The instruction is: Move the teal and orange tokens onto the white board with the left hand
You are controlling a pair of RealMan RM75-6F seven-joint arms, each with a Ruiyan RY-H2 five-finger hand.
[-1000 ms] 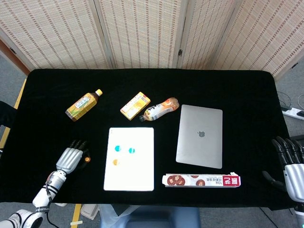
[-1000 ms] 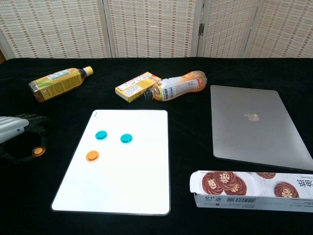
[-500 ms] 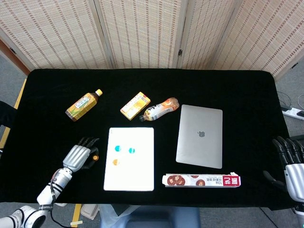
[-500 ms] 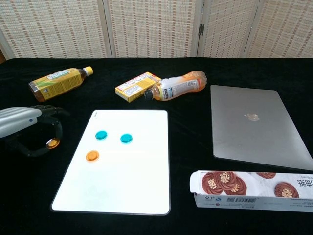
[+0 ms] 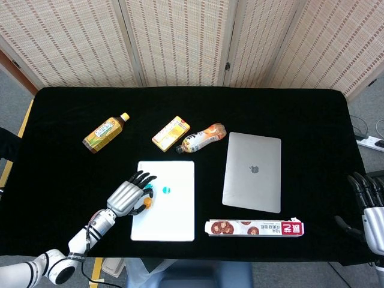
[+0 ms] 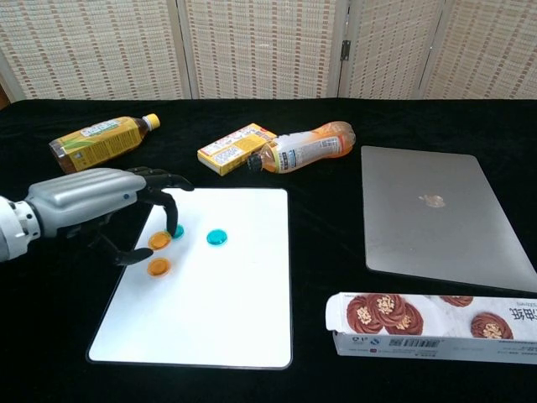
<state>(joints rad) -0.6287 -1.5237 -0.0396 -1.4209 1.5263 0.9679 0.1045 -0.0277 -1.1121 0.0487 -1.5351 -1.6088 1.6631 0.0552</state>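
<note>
The white board [image 5: 174,222] [image 6: 218,319] lies at the table's front, left of centre. My left hand [image 5: 128,195] [image 6: 96,201] hovers over its left edge and pinches an orange token [image 6: 159,241] between thumb and a finger. A second orange token [image 6: 158,267] [image 5: 146,204] lies on the board just below it. One teal token [image 6: 217,238] [image 5: 166,190] rests on the board to the right, and another teal token [image 6: 178,231] peeks out behind my fingers. My right hand [image 5: 369,207] stays at the table's far right edge, fingers apart and holding nothing.
A tea bottle [image 5: 105,132] [image 6: 101,143], a yellow box [image 5: 171,132] [image 6: 237,148] and an orange drink bottle [image 5: 201,138] [image 6: 302,147] lie behind the board. A closed laptop [image 5: 252,171] [image 6: 432,214] sits to its right, a cookie box [image 5: 254,228] [image 6: 432,327] in front.
My left hand has carried the orange token rightward from the black cloth to above the board's left edge. The right hand has hardly moved.
</note>
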